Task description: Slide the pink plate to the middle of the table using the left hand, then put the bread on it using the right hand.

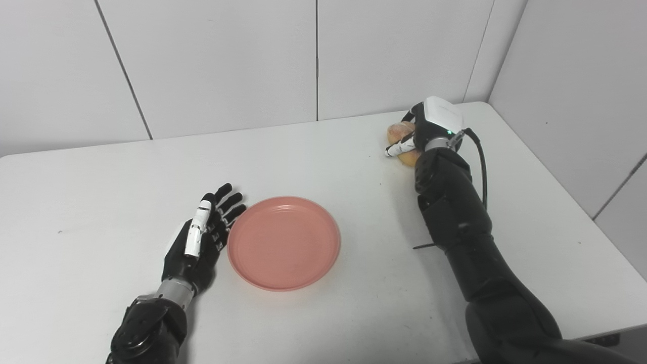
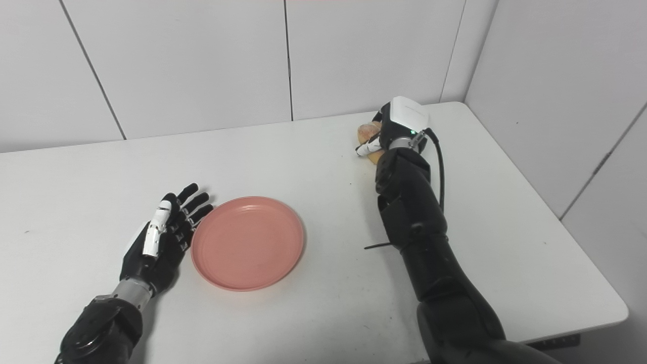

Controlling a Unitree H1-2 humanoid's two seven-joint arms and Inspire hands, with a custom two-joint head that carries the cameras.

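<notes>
Right hand [image 1: 427, 132] reaches out to the far right part of the white surface [image 1: 354, 313], where its fingers [image 1: 400, 147] curl around the bread [image 1: 399, 132] — a golden-brown roll that shows only in part, at the left of the hand and just beneath it. The hand is closed on the bread, and whether the roll is lifted or resting on the surface cannot be told from either view. A black cable [image 1: 482, 167] loops from the wrist down along the dark forearm. Left hand [image 1: 199, 237] lies low at the near left, palm side turned toward the pink plate [image 1: 283, 242], fingers spread and straight, holding nothing — its fingertips sit just beside the plate's left rim, and contact cannot be told for sure. The pink plate rests flat near the middle of the surface, with nothing on it, well apart from the bread. White wall panels [image 1: 217, 60] rise behind the surface and along its right side.
</notes>
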